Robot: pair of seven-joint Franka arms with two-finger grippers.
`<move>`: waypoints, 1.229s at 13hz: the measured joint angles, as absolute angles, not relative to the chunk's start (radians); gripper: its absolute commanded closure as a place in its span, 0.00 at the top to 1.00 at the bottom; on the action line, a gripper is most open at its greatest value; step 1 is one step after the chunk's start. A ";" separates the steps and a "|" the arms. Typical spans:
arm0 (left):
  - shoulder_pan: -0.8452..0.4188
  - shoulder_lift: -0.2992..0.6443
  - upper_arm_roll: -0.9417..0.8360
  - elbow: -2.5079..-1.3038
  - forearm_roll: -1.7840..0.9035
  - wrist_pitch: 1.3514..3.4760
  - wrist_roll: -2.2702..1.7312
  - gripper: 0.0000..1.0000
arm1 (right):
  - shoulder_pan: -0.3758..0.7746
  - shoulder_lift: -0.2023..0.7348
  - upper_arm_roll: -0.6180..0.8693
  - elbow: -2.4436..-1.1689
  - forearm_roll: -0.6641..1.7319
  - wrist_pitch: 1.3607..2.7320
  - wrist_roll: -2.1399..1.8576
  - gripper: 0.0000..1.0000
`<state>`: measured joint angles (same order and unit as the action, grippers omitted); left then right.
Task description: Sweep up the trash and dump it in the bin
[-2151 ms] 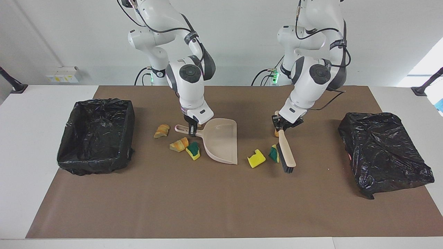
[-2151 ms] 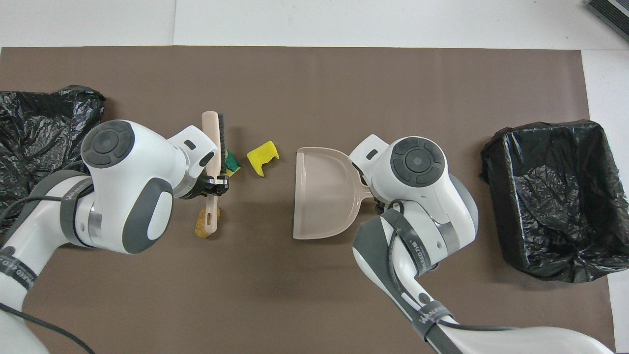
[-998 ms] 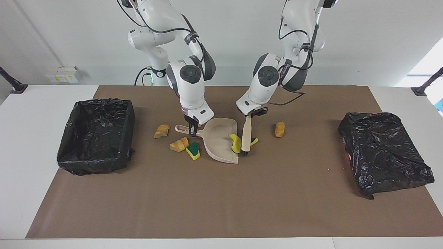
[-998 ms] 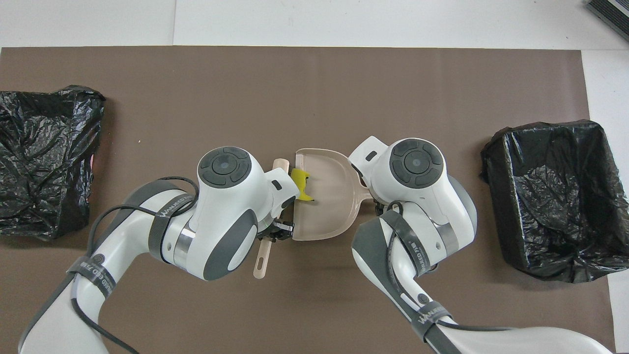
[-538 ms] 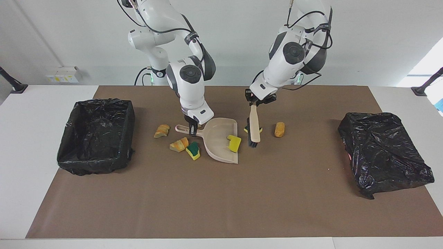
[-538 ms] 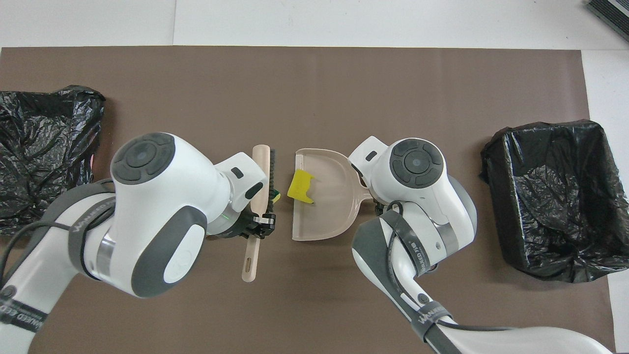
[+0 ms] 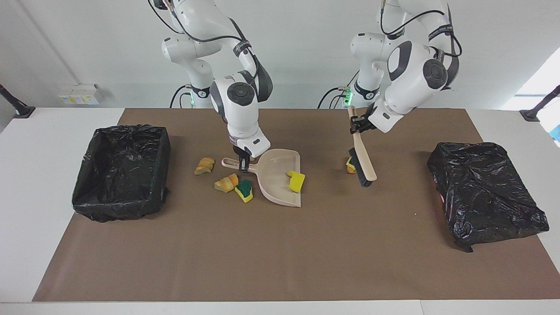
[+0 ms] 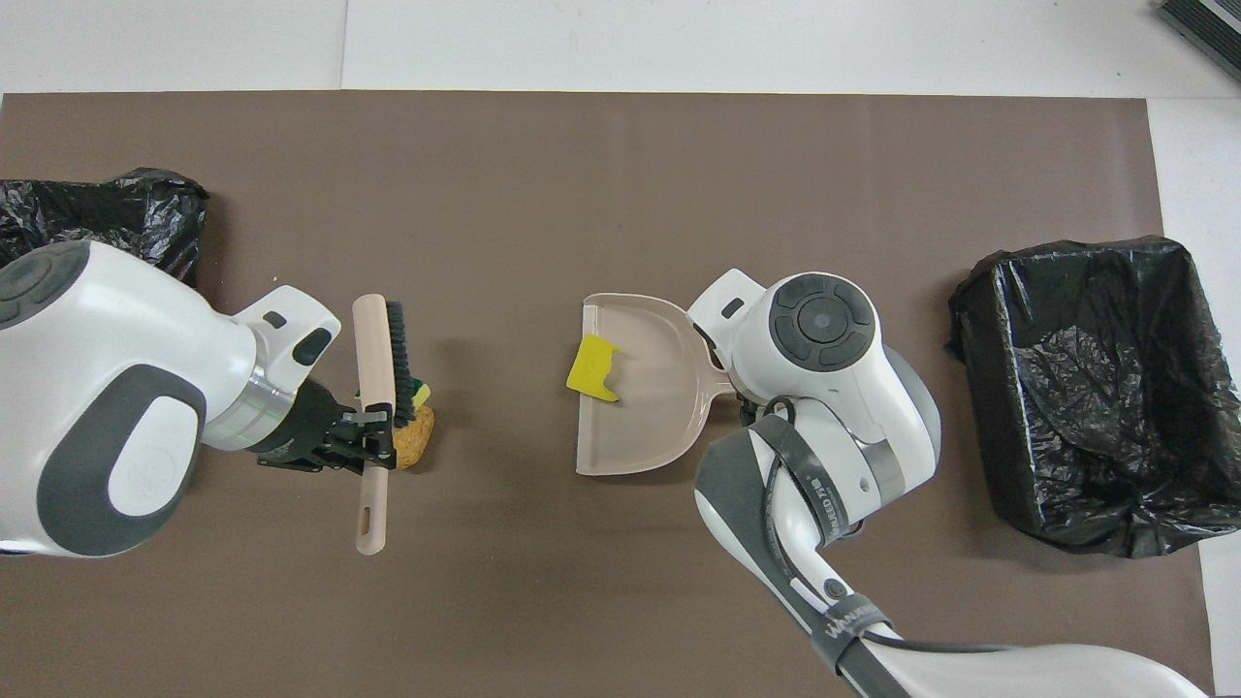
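Overhead view: arm strap (image 8: 836, 620) lettering, illegible.

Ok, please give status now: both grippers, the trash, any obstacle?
Left gripper shut on brush, raised over two scraps. Right gripper shut on dustpan handle. One yellow sponge piece in the pan; three scraps beside its handle. No obstacle seen.

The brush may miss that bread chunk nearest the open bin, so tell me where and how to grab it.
Take the bread chunk across its short middle, coming straight down from above. It lies flat on the mat, longer than wide, with bare mat all round, so there should be room on either side. Keep clear of the dustpan handle beside it.
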<state>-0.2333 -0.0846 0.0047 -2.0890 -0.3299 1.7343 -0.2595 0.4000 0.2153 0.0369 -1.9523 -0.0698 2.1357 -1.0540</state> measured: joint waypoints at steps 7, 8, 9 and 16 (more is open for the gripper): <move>-0.255 -0.166 -0.017 -2.348 -0.337 1.915 -0.297 0.00 | 0.400 0.215 0.037 -1.956 -0.066 2.136 -1.054 0.00; -0.278 -0.167 -0.020 -2.350 -0.339 1.947 -0.321 0.00 | 0.400 0.215 0.037 -1.956 -0.066 2.136 -1.054 0.00; -0.313 -0.166 -0.022 -2.351 -0.349 1.995 -0.352 0.00 | 0.400 0.215 0.037 -1.957 -0.066 2.136 -1.054 0.00; -0.454 -0.074 -0.028 -2.237 -0.482 2.145 -0.489 0.00 | 0.400 0.215 0.037 -1.957 -0.066 2.136 -1.054 0.00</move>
